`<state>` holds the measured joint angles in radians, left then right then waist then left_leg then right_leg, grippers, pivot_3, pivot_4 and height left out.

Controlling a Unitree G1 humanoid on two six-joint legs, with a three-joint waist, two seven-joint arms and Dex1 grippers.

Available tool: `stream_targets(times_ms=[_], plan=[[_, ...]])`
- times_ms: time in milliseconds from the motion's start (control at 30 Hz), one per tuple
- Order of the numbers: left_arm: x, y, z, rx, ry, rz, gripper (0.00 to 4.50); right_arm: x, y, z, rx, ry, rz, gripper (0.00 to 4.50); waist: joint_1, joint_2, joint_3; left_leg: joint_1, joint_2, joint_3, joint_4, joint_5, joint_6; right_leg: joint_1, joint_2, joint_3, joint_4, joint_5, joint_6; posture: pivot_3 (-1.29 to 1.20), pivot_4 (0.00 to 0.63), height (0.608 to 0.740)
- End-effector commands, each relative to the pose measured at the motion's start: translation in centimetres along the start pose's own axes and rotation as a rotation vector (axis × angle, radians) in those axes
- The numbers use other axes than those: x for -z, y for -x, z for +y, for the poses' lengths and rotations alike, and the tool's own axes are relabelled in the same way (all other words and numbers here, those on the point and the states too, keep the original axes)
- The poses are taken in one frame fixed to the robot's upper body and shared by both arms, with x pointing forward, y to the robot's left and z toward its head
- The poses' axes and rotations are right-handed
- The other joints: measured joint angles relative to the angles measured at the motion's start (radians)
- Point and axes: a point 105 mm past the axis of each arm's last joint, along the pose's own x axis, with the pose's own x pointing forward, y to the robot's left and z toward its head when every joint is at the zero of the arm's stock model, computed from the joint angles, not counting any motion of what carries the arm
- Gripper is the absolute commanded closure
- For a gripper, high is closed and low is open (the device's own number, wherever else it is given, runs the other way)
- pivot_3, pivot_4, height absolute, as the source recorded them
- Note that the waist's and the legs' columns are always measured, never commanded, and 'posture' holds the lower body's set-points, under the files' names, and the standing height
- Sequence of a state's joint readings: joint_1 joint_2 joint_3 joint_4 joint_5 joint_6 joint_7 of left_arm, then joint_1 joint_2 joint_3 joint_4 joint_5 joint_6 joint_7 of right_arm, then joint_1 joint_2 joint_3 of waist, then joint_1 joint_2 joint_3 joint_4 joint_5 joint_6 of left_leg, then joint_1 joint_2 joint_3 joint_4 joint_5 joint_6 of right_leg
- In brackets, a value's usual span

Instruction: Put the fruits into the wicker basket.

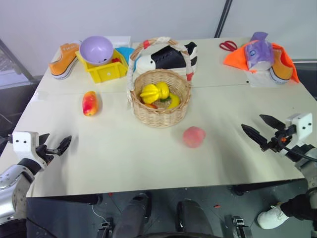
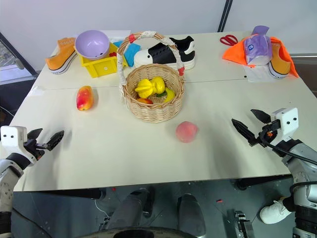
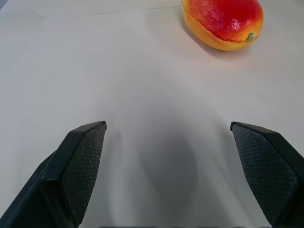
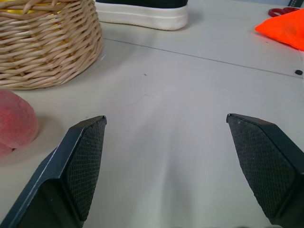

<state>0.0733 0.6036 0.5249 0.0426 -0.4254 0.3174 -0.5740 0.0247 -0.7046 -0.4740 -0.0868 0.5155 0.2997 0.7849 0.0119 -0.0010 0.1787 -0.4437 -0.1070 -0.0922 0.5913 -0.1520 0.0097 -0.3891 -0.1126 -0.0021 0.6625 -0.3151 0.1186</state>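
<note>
Left gripper (image 1: 56,144): two black fingers spread wide, nothing between them, hovering low over the near left edge of the pale cream table (image 1: 114,163). Its wrist view looks across bare tabletop to the oblong red-orange-yellow toy mango (image 3: 223,23), which lies well ahead of the fingertips, untouched.

Right gripper (image 1: 257,127): fingers likewise spread wide, empty, held near the right edge of the table and pointing inward. Its wrist view has the round pinkish-red toy peach (image 4: 15,124) off to one side of the fingers, not between them, with the basket wall just past it.

Mango in head view (image 1: 89,103): lying on its side on the table, left of the basket, clear of it.

Peach in head view (image 1: 193,137): resting on the table just in front of and slightly right of the basket, close to it but apart.

Round light-tan wicker basket with tall arched handle wrapped in white with red ends (image 1: 159,115): centre of table, upright. It holds some yellow toy fruits (image 1: 154,92); these are not the ones to move.

Progress, as judged: nothing placed yet. Both target fruits are outside the basket and neither is grasped. Remaining: reach, close on and lift each fruit, then carry it over the rim and release. The handle arches over the opening, so the drop must pass beside it.

Back of table: yellow plastic bin (image 1: 106,72), lilac bowl (image 1: 96,49), shoes.
</note>
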Motion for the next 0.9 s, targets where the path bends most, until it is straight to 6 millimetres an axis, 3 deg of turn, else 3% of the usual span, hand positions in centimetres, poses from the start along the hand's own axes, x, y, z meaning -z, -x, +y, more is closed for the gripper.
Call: stream_targets(times_ms=[33,267,367,633,767,900], plan=[[-1.4,0.1,0.1,-0.005,-0.034,-0.050,0.00,-1.6,-0.2,0.7,-0.022,0.049,-0.036,0.25,0.000,0.000,0.000,0.000,0.000,0.000,0.000,0.000,0.000,0.000,0.000,0.000,0.000,0.000,0.000,0.00,0.150,0.740],[-2.4,-0.7,-0.7,0.020,-0.018,-0.075,0.00,-3.3,-0.7,2.4,-0.084,0.077,-0.063,0.25,0.000,0.000,0.000,0.000,0.000,0.000,0.000,0.000,0.000,0.000,0.000,0.000,0.000,0.000,0.000,0.00,0.150,0.740],[-4.1,-1.6,-1.6,0.045,0.030,-0.115,0.00,-5.0,-1.6,5.1,-0.205,0.073,-0.089,0.25,0.000,0.000,0.000,0.000,0.000,0.000,0.000,0.000,0.000,-0.001,0.000,0.000,0.000,0.000,0.000,0.00,0.150,0.740],[-7.4,-6.0,-4.3,0.034,-0.045,-0.088,0.00,-9.8,-2.1,15.3,-0.635,0.109,-0.149,0.25,0.000,-0.002,0.001,-0.002,0.000,0.000,0.000,0.000,0.000,-0.001,0.000,0.000,0.000,0.000,0.001,0.00,0.150,0.740],[-8.1,-8.3,-5.1,-0.021,-0.051,-0.042,0.00,-10.0,-2.5,17.8,-0.718,0.135,-0.155,0.25,0.001,-0.005,0.000,-0.001,0.000,0.000,0.000,0.000,0.000,-0.001,0.000,0.000,0.000,0.002,0.003,0.00,0.150,0.740],[-9.4,-10.2,-5.6,-0.085,-0.057,-0.010,0.00,-9.9,-2.8,18.8,-0.743,0.111,-0.178,0.25,0.003,-0.007,0.001,-0.002,-0.001,0.000,0.001,0.000,0.001,-0.001,0.000,-0.001,0.000,0.002,0.004,0.00,0.150,0.740]])
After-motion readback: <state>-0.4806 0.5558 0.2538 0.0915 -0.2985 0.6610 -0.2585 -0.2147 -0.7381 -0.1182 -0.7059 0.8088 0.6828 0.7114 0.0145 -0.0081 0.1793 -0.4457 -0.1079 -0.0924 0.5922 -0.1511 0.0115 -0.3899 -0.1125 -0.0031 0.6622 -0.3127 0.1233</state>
